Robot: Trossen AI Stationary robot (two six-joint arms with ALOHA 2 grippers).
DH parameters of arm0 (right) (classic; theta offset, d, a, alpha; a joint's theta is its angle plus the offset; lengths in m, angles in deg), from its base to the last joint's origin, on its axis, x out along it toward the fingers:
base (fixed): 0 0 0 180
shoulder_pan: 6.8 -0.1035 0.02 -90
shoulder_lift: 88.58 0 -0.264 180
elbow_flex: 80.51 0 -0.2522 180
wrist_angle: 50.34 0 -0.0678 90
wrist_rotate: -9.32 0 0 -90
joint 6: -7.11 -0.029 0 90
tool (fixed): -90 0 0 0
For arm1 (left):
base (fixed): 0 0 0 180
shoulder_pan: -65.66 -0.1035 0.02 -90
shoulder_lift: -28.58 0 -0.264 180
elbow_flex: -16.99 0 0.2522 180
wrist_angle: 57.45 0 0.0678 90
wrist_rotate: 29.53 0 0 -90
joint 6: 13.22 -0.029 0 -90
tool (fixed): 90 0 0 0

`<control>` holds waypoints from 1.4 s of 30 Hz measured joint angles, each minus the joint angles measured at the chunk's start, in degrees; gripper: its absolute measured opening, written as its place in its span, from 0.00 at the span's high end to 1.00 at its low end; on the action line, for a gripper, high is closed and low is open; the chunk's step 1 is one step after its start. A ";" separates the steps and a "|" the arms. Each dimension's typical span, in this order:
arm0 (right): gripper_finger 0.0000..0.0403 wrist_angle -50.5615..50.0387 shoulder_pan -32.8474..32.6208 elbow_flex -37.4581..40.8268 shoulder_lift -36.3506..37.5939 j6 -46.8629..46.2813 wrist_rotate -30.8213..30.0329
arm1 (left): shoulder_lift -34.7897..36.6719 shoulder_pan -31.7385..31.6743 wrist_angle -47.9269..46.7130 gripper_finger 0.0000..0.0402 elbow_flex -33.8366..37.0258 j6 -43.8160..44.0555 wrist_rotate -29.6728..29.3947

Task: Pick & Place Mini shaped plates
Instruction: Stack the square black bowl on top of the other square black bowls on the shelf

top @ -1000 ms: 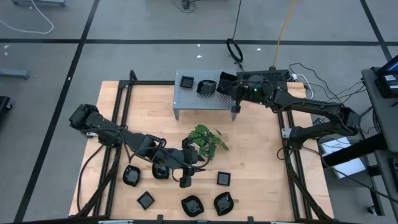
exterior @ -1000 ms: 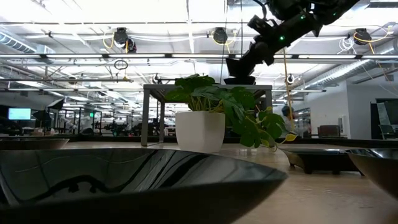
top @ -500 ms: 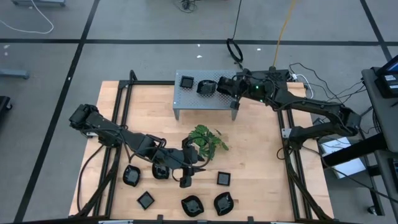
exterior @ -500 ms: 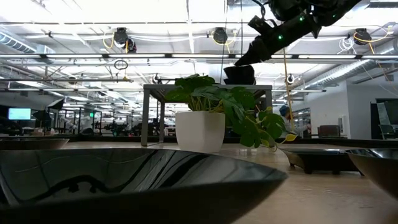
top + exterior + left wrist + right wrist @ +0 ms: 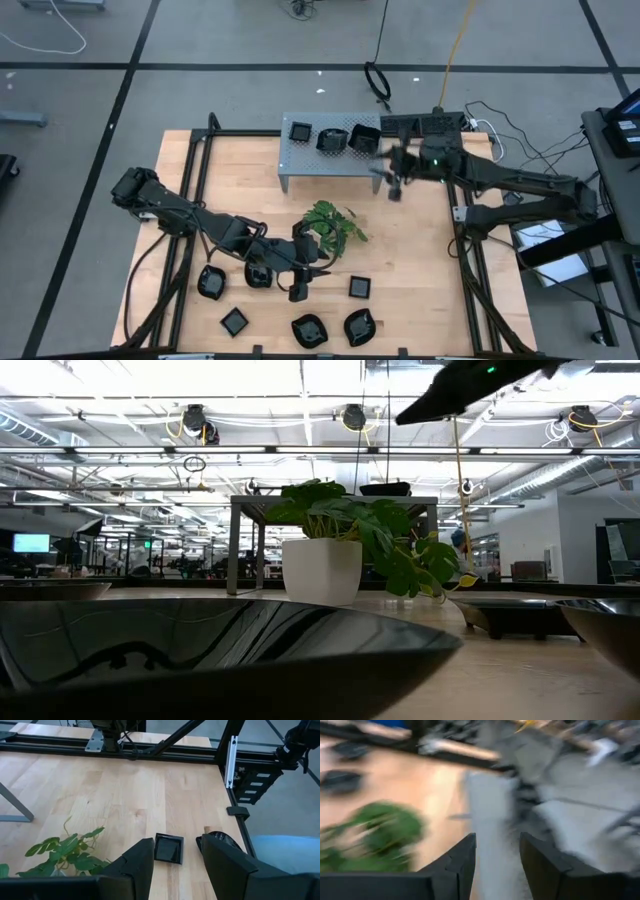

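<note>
Looking down, your right tool (image 5: 393, 186) hangs spread and empty just off the grey stand (image 5: 325, 160), where three mini plates (image 5: 330, 139) sit in a row, probably lined up to save room. Your left tool (image 5: 297, 290) hovers spread among the six plates on the table (image 5: 400, 280), fingers framing a square plate (image 5: 167, 849), likely your next pick.

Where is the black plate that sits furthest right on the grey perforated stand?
In the high view, the glossy black plate sits at the right end of the grey perforated metal stand, beside another black plate.
</note>
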 joint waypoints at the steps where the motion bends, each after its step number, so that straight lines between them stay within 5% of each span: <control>1: 0.66 -2.88 -1.76 0.00 0.64 -0.98 0.93 | 0.00 0.00 -0.14 0.58 0.00 0.00 0.00; 8: 0.66 -12.34 -19.28 3.95 1.28 -12.71 -0.03 | 0.00 0.00 -3.56 0.58 0.00 -0.04 0.09; 18: 0.66 6.76 -43.71 16.38 -8.74 -20.31 -6.06 | -0.02 0.22 -13.88 0.58 0.00 9.57 0.29; 26: 0.66 8.54 -48.95 16.63 -18.56 -23.09 -9.28 | -0.02 2.36 -23.66 0.58 0.00 14.31 0.33; 35: 0.67 8.61 -50.55 16.63 -28.10 -27.55 -9.31 | -0.87 4.32 -18.91 0.58 0.02 9.62 0.22; 42: 0.67 30.38 -49.15 16.63 -37.91 -23.28 -15.07 | -0.79 4.31 -15.12 0.58 0.00 10.88 0.07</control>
